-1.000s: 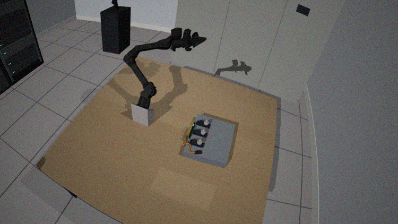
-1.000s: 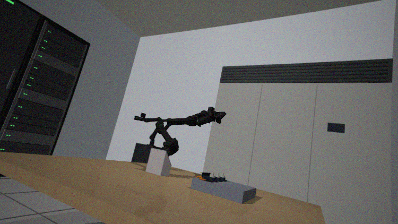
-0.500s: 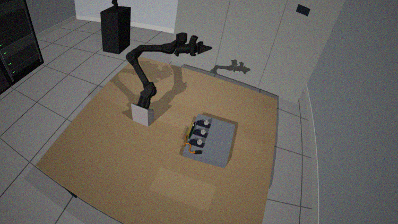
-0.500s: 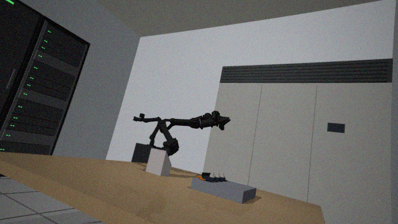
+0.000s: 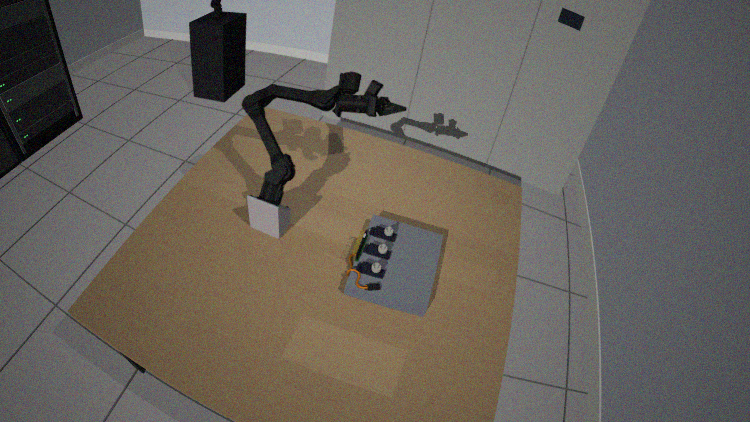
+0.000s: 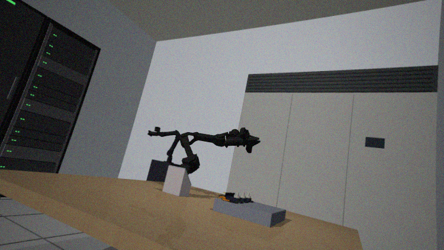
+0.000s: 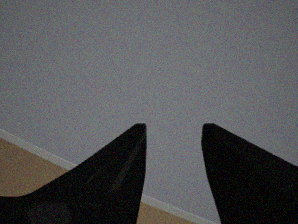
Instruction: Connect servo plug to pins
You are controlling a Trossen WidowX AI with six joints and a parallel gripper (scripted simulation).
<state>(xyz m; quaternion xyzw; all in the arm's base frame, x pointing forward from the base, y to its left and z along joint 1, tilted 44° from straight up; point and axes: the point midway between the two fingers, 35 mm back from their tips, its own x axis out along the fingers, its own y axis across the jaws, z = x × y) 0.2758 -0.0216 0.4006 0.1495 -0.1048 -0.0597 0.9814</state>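
Observation:
A grey block-shaped holder point(image 5: 414, 267) point(image 6: 245, 211) lies on the table. Three dark servos with white round tops stand along one side of it; one is the middle servo point(image 5: 378, 250). A green and yellow strip point(image 5: 360, 246) runs along the servos' outer edge. An orange lead point(image 5: 358, 277) curves to a small black plug point(image 5: 373, 286) lying on the block's top. Pins, dot and plug holes are too small to make out. My gripper point(image 5: 405, 109) point(image 6: 259, 140) point(image 7: 174, 133) is high above the table, roughly level, well away from the block. Its fingers are partly open with nothing between them.
The wooden table point(image 5: 209, 293) point(image 6: 108, 205) carries the arm's pale base block point(image 5: 266, 217) point(image 6: 175, 180). Beyond the table stand a black pedestal point(image 5: 217, 57) and a server rack point(image 5: 31, 89) point(image 6: 34, 102). A pale wall point(image 7: 170, 60) fills most of the wrist view.

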